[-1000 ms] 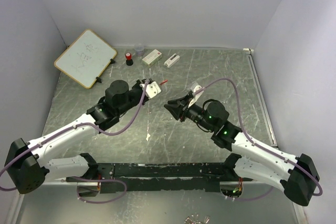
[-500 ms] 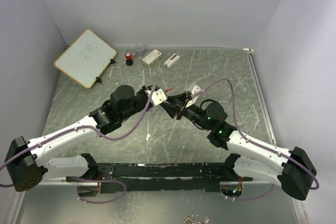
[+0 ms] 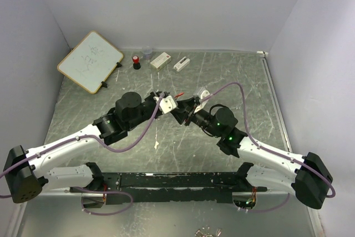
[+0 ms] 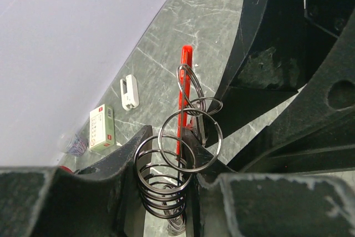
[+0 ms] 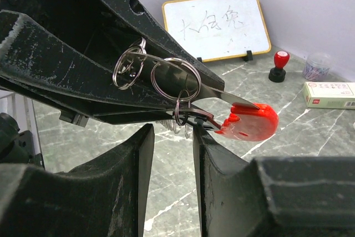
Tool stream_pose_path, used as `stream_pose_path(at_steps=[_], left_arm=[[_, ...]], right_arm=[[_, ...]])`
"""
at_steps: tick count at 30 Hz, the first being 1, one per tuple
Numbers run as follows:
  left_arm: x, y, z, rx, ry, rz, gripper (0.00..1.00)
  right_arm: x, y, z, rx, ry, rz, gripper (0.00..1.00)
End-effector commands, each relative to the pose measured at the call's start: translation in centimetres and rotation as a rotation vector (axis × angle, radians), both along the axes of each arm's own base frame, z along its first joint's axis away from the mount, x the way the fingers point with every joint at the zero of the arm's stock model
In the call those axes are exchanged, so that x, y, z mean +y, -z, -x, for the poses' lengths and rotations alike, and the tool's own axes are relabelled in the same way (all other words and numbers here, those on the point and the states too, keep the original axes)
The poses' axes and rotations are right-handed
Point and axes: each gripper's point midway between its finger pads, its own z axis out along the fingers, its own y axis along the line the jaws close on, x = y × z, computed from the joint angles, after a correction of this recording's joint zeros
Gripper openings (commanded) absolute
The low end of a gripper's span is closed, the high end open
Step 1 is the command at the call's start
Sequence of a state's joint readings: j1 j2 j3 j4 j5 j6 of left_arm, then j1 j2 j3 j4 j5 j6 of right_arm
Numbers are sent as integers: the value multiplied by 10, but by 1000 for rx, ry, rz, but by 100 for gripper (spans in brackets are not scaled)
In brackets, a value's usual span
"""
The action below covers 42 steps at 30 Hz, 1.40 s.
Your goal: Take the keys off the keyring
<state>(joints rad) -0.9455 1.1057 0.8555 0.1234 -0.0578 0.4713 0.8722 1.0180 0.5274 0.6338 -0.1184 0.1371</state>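
Note:
My left gripper (image 3: 168, 101) is shut on the keyring (image 3: 178, 95) and holds it above the table's middle. In the left wrist view its fingertips (image 4: 168, 137) pinch the red clip (image 4: 186, 76), with several silvery rings (image 4: 190, 140) looped in front. My right gripper (image 3: 180, 110) is open and meets the left one tip to tip. In the right wrist view its fingers (image 5: 171, 131) stand apart just under the red clip (image 5: 249, 121) and the hanging rings (image 5: 176, 79). I cannot make out separate keys.
A whiteboard (image 3: 90, 61) stands at the back left. A red-capped black bottle (image 3: 136, 61), a clear cup (image 3: 147, 53), a white box (image 3: 160, 60) and a small white device (image 3: 181, 63) line the back edge. Grey walls close in on three sides.
The left gripper moved right with the keyring. The right gripper moved left and up until its open fingers sit just under the keyring.

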Motion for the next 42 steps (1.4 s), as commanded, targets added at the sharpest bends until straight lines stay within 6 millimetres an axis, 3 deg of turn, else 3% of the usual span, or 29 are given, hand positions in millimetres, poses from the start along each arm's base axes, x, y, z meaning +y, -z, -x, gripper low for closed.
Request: stream_pose_path(at_steps=[1, 8, 21, 34, 42], left_arm=[[-1, -29, 1, -45, -10, 69, 7], [0, -25, 2, -40, -16, 58, 7], [4, -42, 13, -55, 14, 95, 7], [2, -49, 18, -62, 32, 125, 7], [0, -43, 15, -56, 25, 116, 7]], right_arm=[[1, -28, -1, -57, 10, -54, 34], [-1, -34, -3, -76, 28, -50, 34], [-27, -49, 3, -116, 95, -67, 35], [-15, -43, 5, -89, 46, -76, 35], [-9, -42, 2, -80, 44, -74, 33]])
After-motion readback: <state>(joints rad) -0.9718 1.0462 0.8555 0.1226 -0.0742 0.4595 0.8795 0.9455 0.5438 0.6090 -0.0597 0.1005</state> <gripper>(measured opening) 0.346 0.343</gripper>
